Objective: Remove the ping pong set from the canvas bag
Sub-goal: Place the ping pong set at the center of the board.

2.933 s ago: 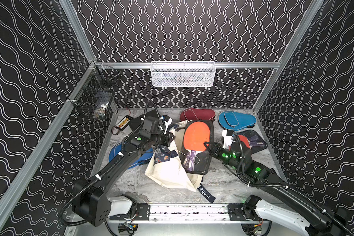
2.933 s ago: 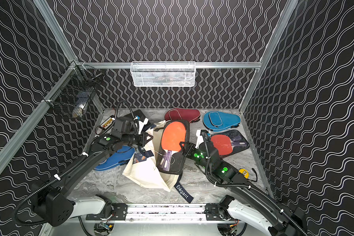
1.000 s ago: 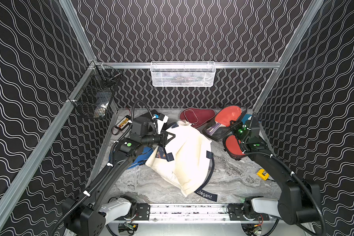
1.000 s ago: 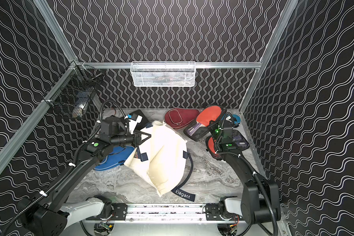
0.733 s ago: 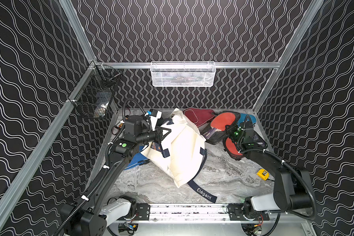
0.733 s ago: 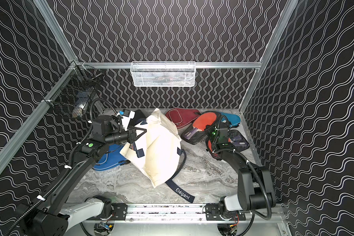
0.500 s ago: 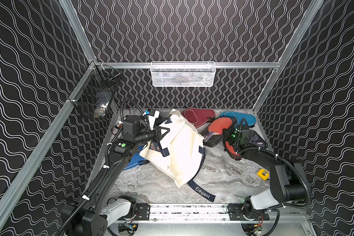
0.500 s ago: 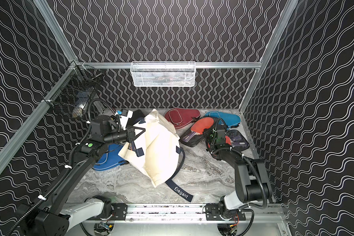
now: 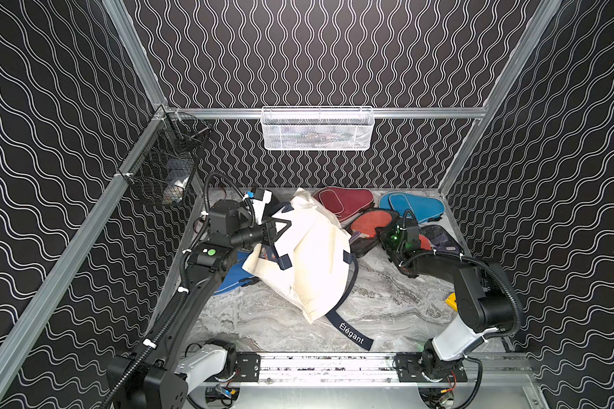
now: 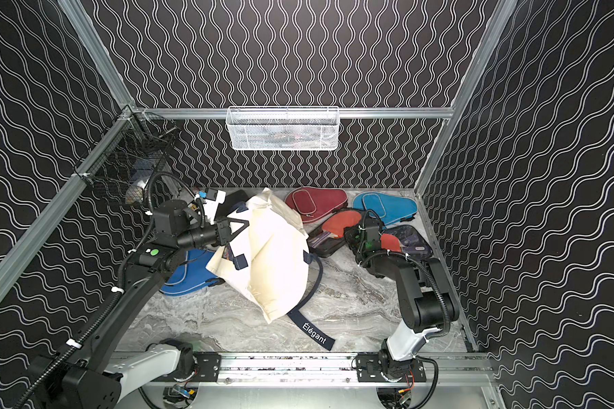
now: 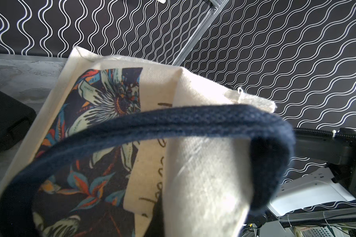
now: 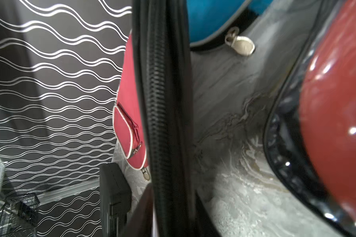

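Ping pong set, a black zipped case with an orange-red bat showing, lies on the bench outside the canvas bag, just at the bag's 3 o'clock if the back wall is 12. Removal therefore looks all but done, and I judge the step in hand to be the set-down. The right gripper sits at the case's 3 o'clock edge; the zip fills the right wrist view, and the fingers, though hidden, are letting go. The left gripper has its fingers closed on the bag's upper edge at the bag's 10 o'clock, with the cloth hanging from it; a navy handle crosses the left wrist view. The next move probably calls for the right fingers to back clear without dragging the case, and for the left to lower the bag. Readable writing: "Élégant" in white on the navy strap at the bag's 5 o'clock; script beside the bag's floral print is too partial to read. A red case lies at 1 o'clock and a blue case at 2 o'clock.
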Controlling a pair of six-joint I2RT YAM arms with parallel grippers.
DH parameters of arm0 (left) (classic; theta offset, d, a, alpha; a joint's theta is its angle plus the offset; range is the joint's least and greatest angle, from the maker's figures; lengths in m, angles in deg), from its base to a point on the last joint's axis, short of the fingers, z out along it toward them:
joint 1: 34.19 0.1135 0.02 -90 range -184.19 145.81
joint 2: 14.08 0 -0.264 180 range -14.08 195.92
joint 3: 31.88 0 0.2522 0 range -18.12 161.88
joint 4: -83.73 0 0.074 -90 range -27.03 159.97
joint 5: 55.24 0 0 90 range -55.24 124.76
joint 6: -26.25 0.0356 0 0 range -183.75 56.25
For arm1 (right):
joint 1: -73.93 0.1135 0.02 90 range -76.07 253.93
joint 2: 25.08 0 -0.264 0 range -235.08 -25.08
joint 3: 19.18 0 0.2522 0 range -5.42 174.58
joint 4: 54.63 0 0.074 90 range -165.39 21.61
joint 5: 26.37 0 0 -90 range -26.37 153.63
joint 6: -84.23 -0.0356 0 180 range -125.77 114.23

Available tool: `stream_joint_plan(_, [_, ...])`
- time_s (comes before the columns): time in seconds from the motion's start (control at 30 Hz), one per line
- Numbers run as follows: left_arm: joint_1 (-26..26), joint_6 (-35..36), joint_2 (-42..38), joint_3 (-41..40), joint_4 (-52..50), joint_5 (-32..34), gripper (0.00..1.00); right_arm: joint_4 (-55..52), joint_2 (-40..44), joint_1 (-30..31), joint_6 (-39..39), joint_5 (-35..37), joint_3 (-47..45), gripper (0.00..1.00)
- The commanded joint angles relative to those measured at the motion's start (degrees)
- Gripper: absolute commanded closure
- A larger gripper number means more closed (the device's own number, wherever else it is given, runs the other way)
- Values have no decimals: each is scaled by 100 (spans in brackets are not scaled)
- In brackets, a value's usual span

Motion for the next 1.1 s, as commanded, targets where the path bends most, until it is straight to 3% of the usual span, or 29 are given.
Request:
stream_joint_plan(0.0, [52, -138, -69, -20, 541, -150, 100, -271, 37, 66, -64, 32, 126, 58])
stream_joint_plan(0.33, [167, -198, -94, -44, 590, -158, 100, -1698, 54, 141, 279, -309, 667, 21])
stream_joint_plan(0.6, [211, -181, -152, -64, 542, -86, 100, -2642, -385, 167, 786, -878, 1488, 3])
stream_joint_plan(1.07, [231, -233, -165, -106, 599, -118, 100, -3374, -546, 197, 1317, -1208, 1724, 1])
